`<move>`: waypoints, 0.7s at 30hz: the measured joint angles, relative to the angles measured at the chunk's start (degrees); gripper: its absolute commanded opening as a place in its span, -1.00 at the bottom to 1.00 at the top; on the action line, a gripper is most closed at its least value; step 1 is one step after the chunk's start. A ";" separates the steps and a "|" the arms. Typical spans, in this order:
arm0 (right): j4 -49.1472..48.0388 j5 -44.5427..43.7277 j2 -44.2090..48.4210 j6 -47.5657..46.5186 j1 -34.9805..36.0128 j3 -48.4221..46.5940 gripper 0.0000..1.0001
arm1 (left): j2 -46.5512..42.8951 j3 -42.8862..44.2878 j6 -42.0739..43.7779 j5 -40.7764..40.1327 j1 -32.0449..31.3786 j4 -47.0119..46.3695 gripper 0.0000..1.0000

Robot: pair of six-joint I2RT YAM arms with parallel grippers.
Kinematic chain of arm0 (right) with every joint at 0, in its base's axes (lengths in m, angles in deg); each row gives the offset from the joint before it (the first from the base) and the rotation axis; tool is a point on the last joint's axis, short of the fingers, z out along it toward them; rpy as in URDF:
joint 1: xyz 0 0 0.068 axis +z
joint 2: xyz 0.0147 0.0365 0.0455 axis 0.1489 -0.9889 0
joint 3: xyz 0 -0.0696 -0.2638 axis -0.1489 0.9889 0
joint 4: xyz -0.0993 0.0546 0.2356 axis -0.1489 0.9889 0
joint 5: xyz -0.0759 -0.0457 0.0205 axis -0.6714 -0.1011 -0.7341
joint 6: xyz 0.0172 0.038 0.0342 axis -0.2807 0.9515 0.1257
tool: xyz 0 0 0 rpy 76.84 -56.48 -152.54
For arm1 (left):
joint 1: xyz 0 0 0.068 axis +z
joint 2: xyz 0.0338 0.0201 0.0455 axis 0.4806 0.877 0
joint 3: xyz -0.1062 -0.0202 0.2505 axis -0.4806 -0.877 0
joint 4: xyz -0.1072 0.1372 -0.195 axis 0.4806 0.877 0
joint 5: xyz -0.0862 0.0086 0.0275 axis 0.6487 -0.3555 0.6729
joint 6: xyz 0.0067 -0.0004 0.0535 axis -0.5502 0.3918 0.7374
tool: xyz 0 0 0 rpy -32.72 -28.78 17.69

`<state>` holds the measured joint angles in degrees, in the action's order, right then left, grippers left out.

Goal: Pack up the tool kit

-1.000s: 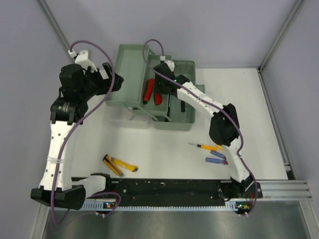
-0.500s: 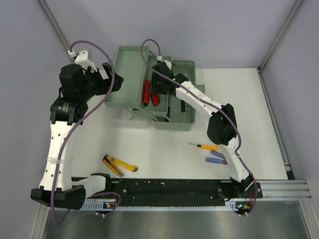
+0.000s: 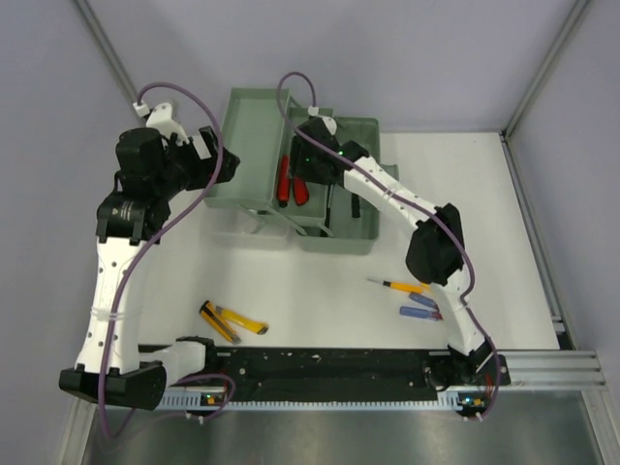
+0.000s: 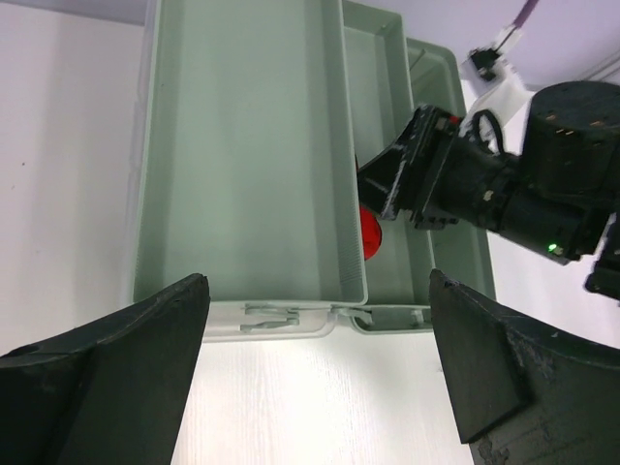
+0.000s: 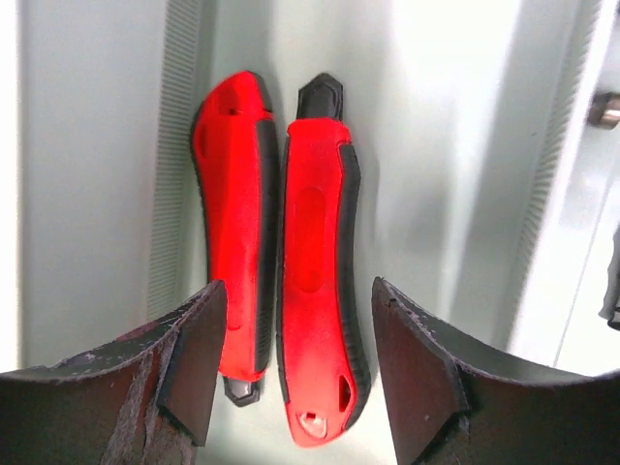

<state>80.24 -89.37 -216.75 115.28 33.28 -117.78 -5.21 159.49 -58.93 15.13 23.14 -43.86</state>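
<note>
- While starting at the near edge of the table (image 3: 320, 281), finding two yellow utility knives lying loose at near left, well apart from both grippers and not yet packed.
- Moving to near right, spotting blue and purple screwdrivers (image 3: 421, 308) and, just beyond them, a yellow screwdriver (image 3: 397, 285), all lying outside the box; judging the packing as partly done at best.
- Reaching the toolbox (image 3: 254, 126) at far centre, standing open with its trays spread; seeing two red utility knives lying flat inside already, handles side by side, plus a dark-handled tool (image 3: 329, 206) in the tray to the right, its kind hard to tell.
- Noting the right gripper (image 5: 298, 378) hovering directly over the red utility knives, jaws parted wide around the handle ends and gripping nothing; not managing to tell whether either finger is touching.
- Noting the left gripper (image 4: 315, 373) waiting at the toolbox's left end, spread wide and holding nothing, facing the large bare tray.
</note>
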 measured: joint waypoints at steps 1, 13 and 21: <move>0.24 -0.26 0.52 -0.17 -0.02 0.00 0.18 | -0.13 0.00 -0.04 -0.22 0.00 0.59 0.94; -0.11 -3.80 14.40 -3.02 -4.70 4.61 0.18 | -7.17 -2.25 -3.89 -8.92 0.72 12.13 0.89; 0.07 -8.39 23.54 -2.86 -14.03 16.33 0.18 | -10.10 -13.33 -11.17 -12.20 1.01 22.23 0.74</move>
<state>80.30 -97.77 -193.21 112.42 19.25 -101.45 -15.31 146.15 -70.10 2.94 24.14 -21.63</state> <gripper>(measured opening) 0.588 0.880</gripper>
